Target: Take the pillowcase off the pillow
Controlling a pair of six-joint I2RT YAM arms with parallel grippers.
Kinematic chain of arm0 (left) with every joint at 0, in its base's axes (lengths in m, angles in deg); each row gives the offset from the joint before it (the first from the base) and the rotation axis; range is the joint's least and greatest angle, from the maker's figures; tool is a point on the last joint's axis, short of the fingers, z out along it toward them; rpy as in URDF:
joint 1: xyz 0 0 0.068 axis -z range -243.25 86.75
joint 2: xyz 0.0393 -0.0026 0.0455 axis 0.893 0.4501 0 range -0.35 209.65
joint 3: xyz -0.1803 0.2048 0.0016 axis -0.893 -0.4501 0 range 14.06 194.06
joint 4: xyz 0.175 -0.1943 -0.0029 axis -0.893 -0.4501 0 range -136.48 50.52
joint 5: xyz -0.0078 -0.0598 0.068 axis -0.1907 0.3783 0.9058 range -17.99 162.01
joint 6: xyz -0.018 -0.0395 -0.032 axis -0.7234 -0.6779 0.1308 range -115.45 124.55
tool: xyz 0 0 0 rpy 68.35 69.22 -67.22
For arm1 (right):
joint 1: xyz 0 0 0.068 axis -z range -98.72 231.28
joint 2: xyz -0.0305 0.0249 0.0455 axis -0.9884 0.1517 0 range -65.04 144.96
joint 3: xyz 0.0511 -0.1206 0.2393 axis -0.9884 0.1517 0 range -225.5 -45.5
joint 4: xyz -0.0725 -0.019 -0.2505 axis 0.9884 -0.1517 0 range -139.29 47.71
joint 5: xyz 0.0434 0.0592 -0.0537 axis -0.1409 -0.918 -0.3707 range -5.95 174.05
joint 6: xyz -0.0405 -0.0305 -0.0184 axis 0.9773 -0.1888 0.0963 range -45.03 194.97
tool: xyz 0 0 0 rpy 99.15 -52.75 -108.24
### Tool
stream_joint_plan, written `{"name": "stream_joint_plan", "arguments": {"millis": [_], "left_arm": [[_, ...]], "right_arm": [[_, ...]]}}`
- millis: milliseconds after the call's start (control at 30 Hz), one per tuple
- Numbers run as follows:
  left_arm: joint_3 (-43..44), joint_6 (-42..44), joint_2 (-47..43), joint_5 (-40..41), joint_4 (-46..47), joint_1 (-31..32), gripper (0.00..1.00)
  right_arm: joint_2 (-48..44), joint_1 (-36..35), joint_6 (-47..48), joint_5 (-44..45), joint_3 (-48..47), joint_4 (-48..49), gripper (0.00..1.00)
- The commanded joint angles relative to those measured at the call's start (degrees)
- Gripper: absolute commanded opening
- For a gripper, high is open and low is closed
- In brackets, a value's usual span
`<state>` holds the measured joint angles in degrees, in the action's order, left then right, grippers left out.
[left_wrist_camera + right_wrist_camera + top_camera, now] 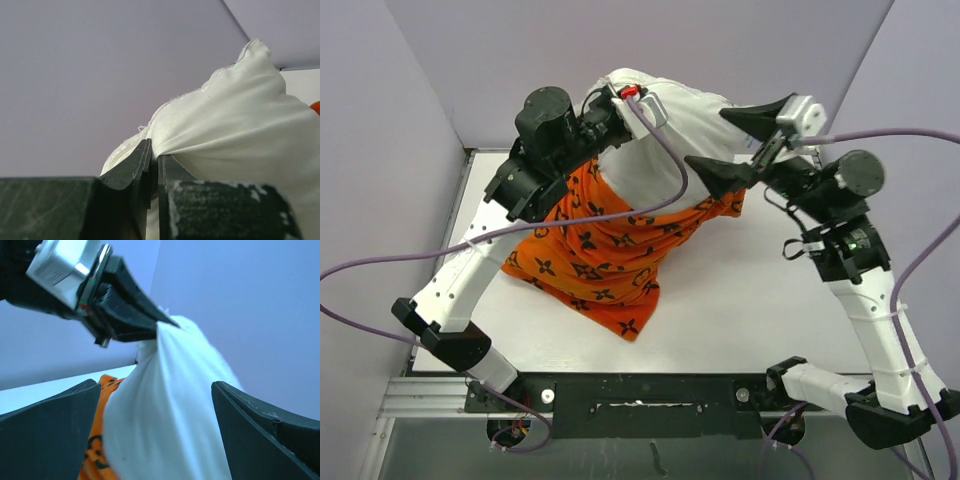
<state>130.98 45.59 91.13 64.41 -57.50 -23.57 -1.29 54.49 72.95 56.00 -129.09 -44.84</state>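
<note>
Left gripper (pixel 154 156) clamping raised corner of pillow (pixel 665 150), right gripper (pixel 703 136) spread wide astride it, pillowcase (pixel 600 250) bunched round its lower half, on surface (pixel 750 300)

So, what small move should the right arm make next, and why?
Probably close the open right gripper on the bare pillow, to take it over from the left. The left gripper clamps the pillow at its top corner, holding it up, while the right jaws straddle only white pillow; the orange cover bunches lower down.

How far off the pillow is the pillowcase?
Partly off: the pillow is bare on top, pinched by the left gripper; the pillowcase bunches around its lower part.
</note>
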Motion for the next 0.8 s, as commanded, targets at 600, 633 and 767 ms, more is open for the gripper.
{"name": "stream_joint_plan", "arguments": {"millis": [600,633,767], "left_arm": [[-1.7,-0.8,-8.4,-6.0,-3.6,7.1,0.0],[-1.8,-0.7,-8.3,-6.0,-3.8,7.1,0.0],[-2.2,0.1,-7.7,-5.1,-3.8,7.4,0.0]], "right_arm": [[24.4,11.6,-2.7,-39.5,-29.3,-14.4,0.98],[24.7,10.1,-1.8,-39.7,-29.2,-15.3,0.98],[26.7,3.3,4.8,-39.5,-30.1,-24.5,0.98]]}}
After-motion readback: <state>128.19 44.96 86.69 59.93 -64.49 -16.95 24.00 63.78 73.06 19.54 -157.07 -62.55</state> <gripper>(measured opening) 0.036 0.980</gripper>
